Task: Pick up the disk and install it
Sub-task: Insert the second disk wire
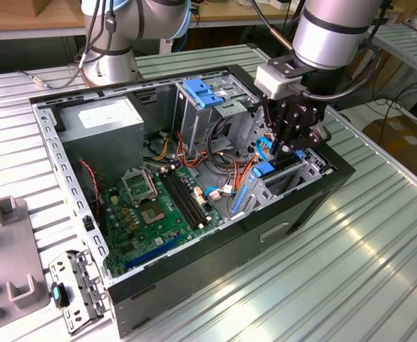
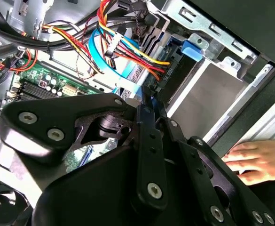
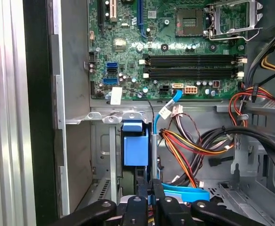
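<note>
One drive bay (image 1: 304, 167) in the corner of the open computer case (image 1: 194, 285), towards the exterior view's right, is where I have the hand (image 1: 290, 146) lowered. The disk (image 3: 136, 148) stands on edge in that bay, its blue end facing me in the first wrist view; I cannot tell whether it is fully seated. The hand is narrow, its two fingers drawn almost together just beside the disk, and I see the flat blue cable pinched between them.

My worries are three. The bundle of orange, red and yellow wires (image 3: 184, 150) runs right next to the fingers and the flat blue cable (image 3: 184, 193) is held between them, so any sideways drift could snag them or drag a plug loose. If the disk sits slightly tilted on its rails, pressing on it could jam it against the grey cage wall. In the second wrist view a person's fingers (image 2: 250, 160) rest on the metal table's edge beside the case, near the arm. The case sits on a ribbed metal surface (image 1: 336, 271), and I judge a hard push could shift it.
</note>
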